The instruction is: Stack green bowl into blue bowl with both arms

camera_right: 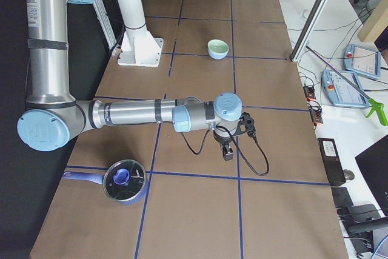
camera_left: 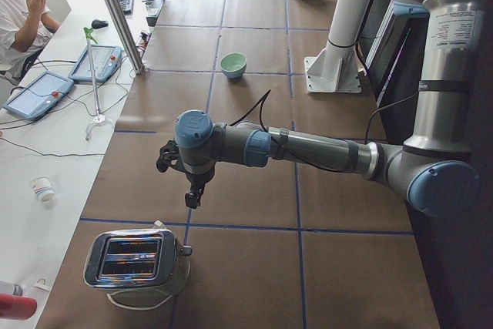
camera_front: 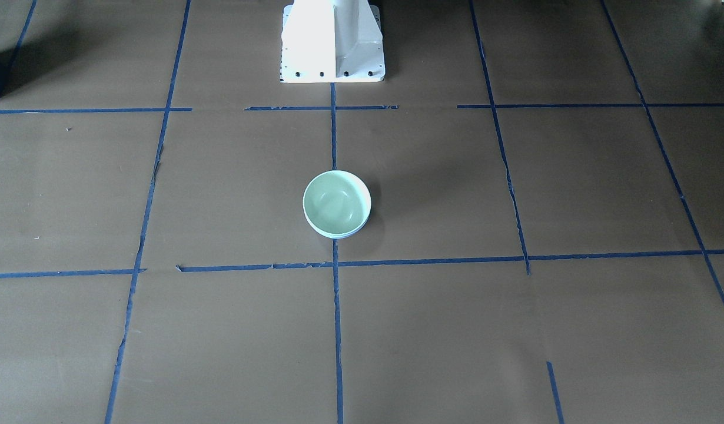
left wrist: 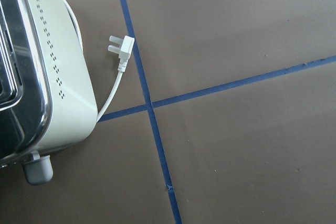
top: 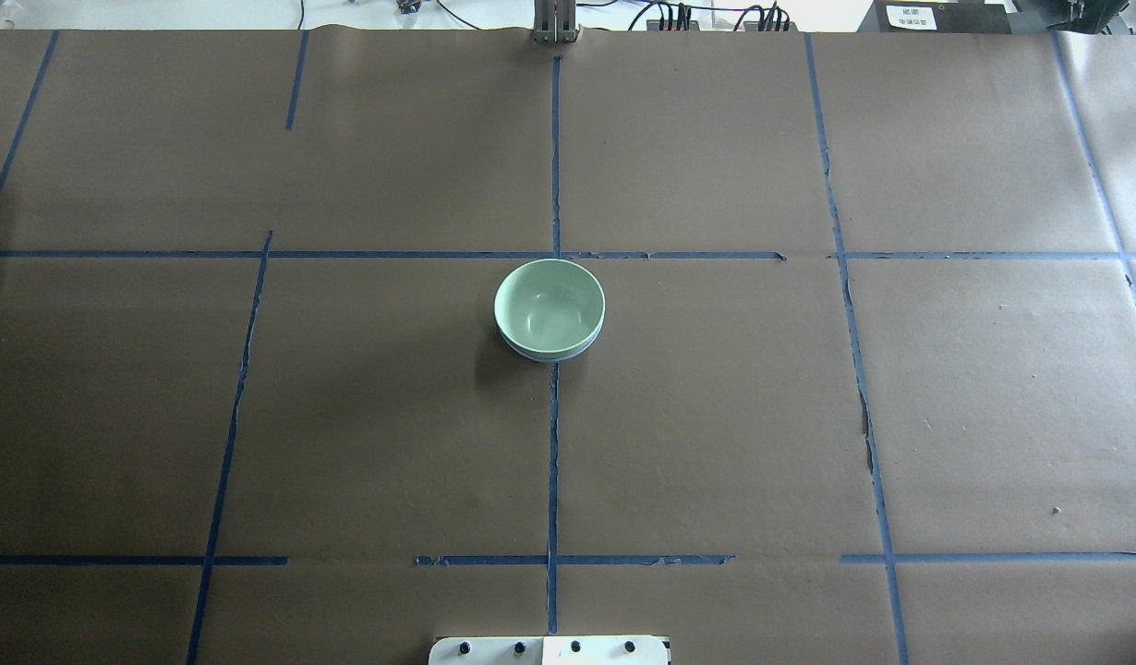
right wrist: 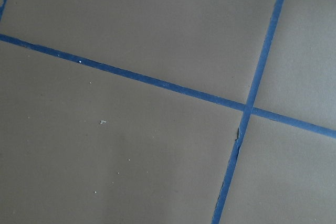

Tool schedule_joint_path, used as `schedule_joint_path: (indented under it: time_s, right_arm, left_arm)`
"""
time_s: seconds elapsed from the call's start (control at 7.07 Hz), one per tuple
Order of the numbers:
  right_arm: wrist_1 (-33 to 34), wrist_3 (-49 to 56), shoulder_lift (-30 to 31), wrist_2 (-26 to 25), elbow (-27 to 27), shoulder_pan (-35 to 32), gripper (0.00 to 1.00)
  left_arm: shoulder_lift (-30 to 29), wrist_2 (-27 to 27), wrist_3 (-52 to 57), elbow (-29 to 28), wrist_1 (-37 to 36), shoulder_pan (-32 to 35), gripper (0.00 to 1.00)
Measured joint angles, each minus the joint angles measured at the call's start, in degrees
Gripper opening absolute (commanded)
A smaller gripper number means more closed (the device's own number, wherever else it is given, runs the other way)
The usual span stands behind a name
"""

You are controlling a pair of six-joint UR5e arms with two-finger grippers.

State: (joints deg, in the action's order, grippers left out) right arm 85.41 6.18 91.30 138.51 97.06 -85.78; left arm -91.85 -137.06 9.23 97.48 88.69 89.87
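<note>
The green bowl (camera_front: 336, 203) sits nested inside the blue bowl (camera_front: 349, 234) at the table's middle; only a thin pale blue rim shows under it. The pair also shows in the overhead view, green bowl (top: 549, 305) over blue bowl (top: 557, 355). My left gripper (camera_left: 192, 198) hangs over the table's left end near the toaster, far from the bowls. My right gripper (camera_right: 227, 153) hangs over the right end. They show only in the side views, so I cannot tell whether they are open or shut. Neither wrist view shows fingers or bowls.
A chrome toaster (camera_left: 139, 260) with a loose white plug (left wrist: 122, 51) stands at the left end. A blue lidded pot (camera_right: 124, 180) lies at the right end. The white pedestal base (camera_front: 332, 41) is behind the bowls. A person (camera_left: 19, 5) sits beside the table.
</note>
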Motion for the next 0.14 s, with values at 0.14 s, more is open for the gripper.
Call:
schedule_joint_path:
  time_s: [0.14]
  right_arm:
    - [-0.03, -0.02, -0.37, 0.01, 0.11, 0.04, 1.0]
  left_arm:
    - [-0.26, 0.08, 0.0, 0.04, -0.01, -0.03, 1.0]
